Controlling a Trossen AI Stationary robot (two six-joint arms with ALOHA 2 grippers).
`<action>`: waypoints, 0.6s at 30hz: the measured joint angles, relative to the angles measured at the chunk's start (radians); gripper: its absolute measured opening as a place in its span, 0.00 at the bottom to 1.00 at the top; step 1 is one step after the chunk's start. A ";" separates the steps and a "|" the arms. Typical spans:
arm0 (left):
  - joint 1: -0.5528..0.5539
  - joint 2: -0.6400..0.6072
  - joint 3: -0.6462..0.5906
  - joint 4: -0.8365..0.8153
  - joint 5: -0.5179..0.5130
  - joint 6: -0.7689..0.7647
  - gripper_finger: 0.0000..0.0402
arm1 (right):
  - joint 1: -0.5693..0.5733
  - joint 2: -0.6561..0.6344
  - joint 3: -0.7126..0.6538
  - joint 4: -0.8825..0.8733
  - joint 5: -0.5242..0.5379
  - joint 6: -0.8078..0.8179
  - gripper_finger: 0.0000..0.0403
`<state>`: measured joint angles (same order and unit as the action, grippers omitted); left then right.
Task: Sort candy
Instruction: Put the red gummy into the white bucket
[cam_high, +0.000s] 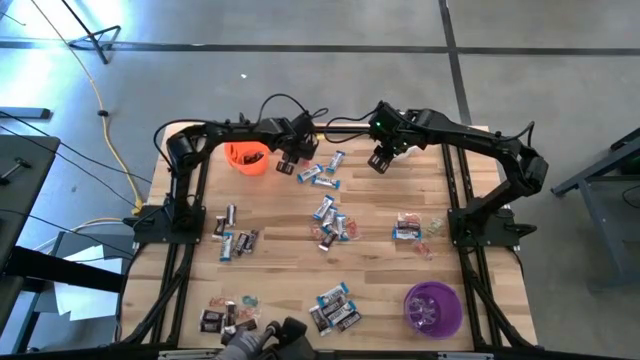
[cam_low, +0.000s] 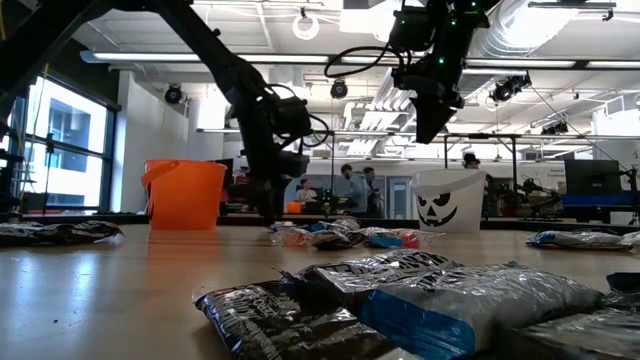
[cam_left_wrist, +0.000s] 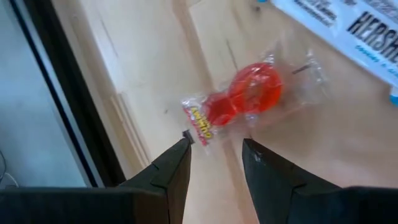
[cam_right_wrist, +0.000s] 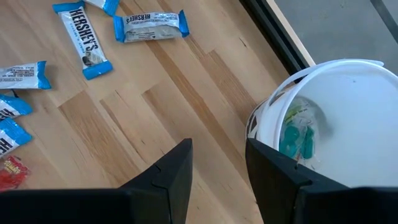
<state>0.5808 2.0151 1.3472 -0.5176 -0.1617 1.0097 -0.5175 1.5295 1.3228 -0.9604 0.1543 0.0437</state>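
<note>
Candy lies scattered over the wooden table, mostly at the middle and near edge. The left gripper hangs low beside the orange cup at the far left, its 2 fingers parted and empty just short of a red wrapped candy. The right gripper, also parted and empty, hovers by the white cup; teal pieces lie inside it, their number unclear. The high view largely hides that cup under the arm. A purple cup stands near right.
</note>
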 joint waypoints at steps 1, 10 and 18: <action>-0.005 0.000 0.000 -0.002 0.000 0.010 0.33 | 0.000 0.000 0.000 0.000 0.000 0.000 0.36; -0.047 -0.001 0.000 -0.003 -0.001 0.102 0.33 | 0.000 0.000 0.000 0.000 0.000 0.000 0.36; -0.047 -0.002 0.000 -0.001 0.114 0.187 0.33 | 0.000 0.000 0.000 0.000 0.000 -0.003 0.36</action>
<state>0.5335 2.0129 1.3472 -0.5186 -0.0479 1.1967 -0.5175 1.5295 1.3228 -0.9604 0.1543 0.0410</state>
